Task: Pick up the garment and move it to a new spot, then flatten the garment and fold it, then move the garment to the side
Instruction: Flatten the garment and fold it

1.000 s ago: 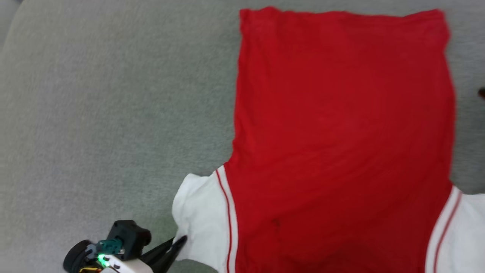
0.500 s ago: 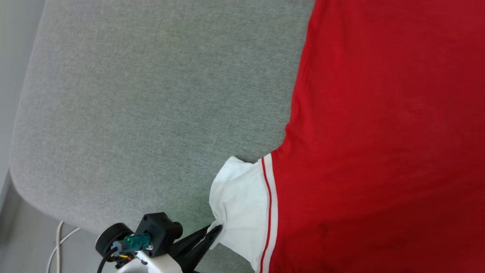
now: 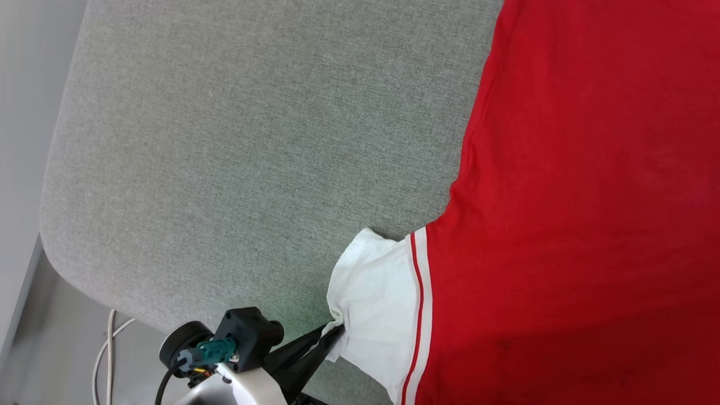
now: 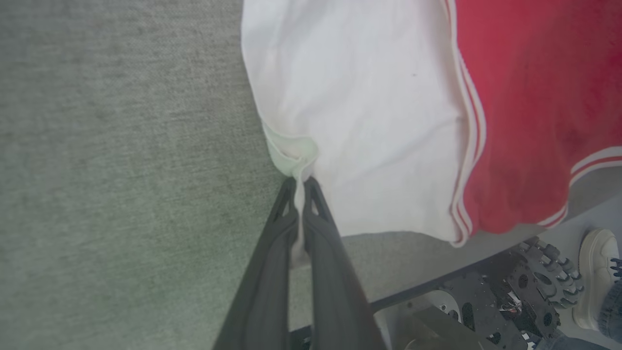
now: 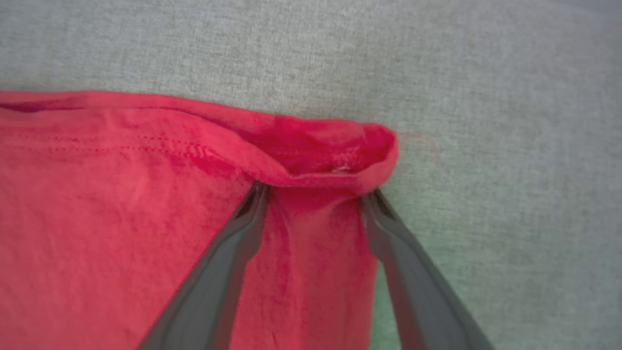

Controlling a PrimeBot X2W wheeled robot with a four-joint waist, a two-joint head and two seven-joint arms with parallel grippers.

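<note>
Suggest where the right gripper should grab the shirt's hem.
The bunched hem corner of the garment: there the cloth rolls up off the grey cushion, giving a lip to pinch. Come over the red cloth toward the edge, probably; the right gripper stands open astride that lip.

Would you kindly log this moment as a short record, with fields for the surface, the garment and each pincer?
surface: grey upholstered cushion
garment: red T-shirt, spread on the cushion, plain side up
left pincer: shut on the edge of the white sleeve
right pincer: open, fingers astride a raised fold at the red hem corner
stage: spreading; no fold visible
</note>
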